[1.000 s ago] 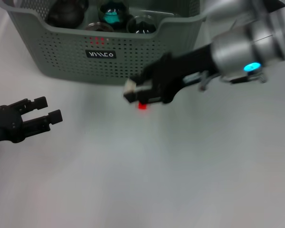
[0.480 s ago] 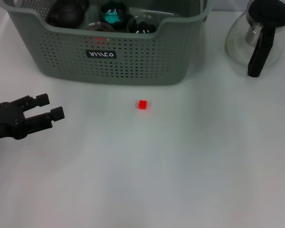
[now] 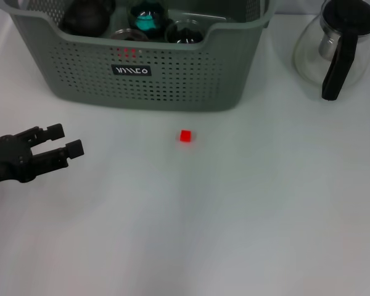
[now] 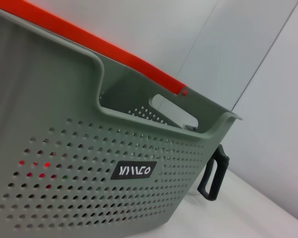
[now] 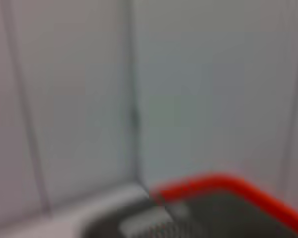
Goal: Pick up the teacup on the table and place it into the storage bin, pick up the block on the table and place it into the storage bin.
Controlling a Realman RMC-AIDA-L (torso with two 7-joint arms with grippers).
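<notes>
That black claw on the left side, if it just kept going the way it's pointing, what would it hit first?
Judging by the left wrist view, probably the storage bin: the left gripper, open, aims at its perforated front wall. The red block seems off that line, though depth is unclear.

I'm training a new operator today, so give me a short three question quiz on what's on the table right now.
1. True or false: the red block already lies inside the storage bin.
2. Which gripper shows in the head view? A) the left gripper, low over the table at the robot's left, fingers apart, B) the right gripper, C) both.
3. Fill in: the glass carafe with the black handle stands on the table to the robot's ____ of the bin.

Key: 1 false, the block sits on the white table just in front of the bin. 2 A. 3 right.
</notes>
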